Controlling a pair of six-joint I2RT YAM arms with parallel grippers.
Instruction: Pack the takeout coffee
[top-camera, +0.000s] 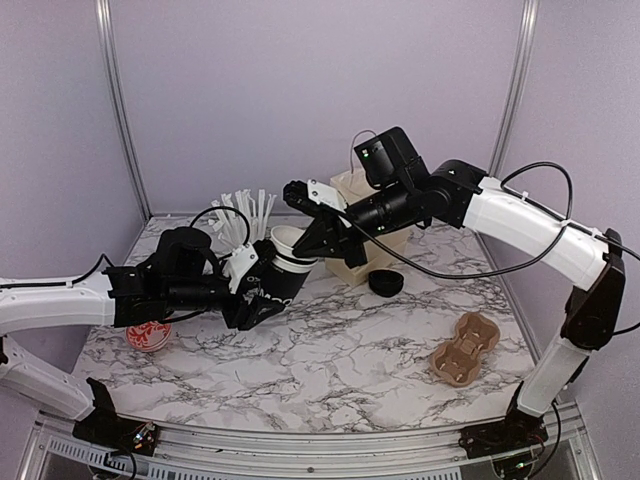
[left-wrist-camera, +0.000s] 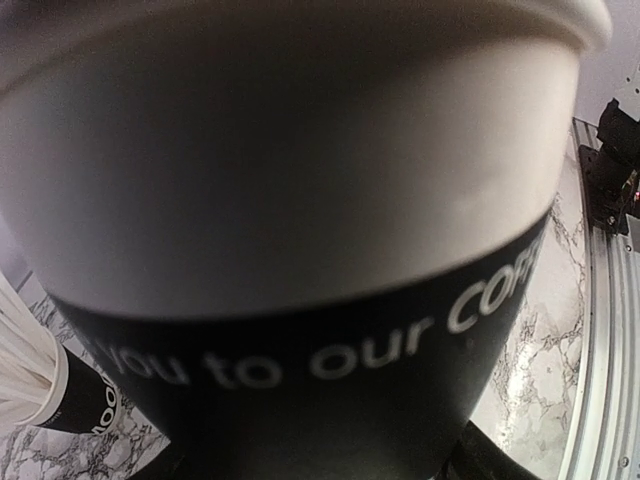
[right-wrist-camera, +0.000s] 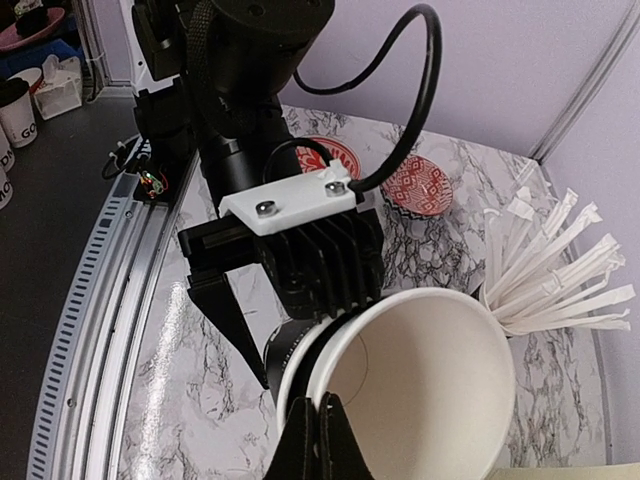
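Above the table (top-camera: 330, 340), the left fingers (right-wrist-camera: 228, 325) grip the tilted coffee cup (top-camera: 285, 275) by its black body, and the right fingers (right-wrist-camera: 340, 450) pinch the open rim of a second cup nested inside it.

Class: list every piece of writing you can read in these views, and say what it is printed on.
"you to our COFF": takeout coffee cup, cut off by the frame.
"ood": straw cup, partly hidden.
Lettering elsewhere: too small or cut off to read.
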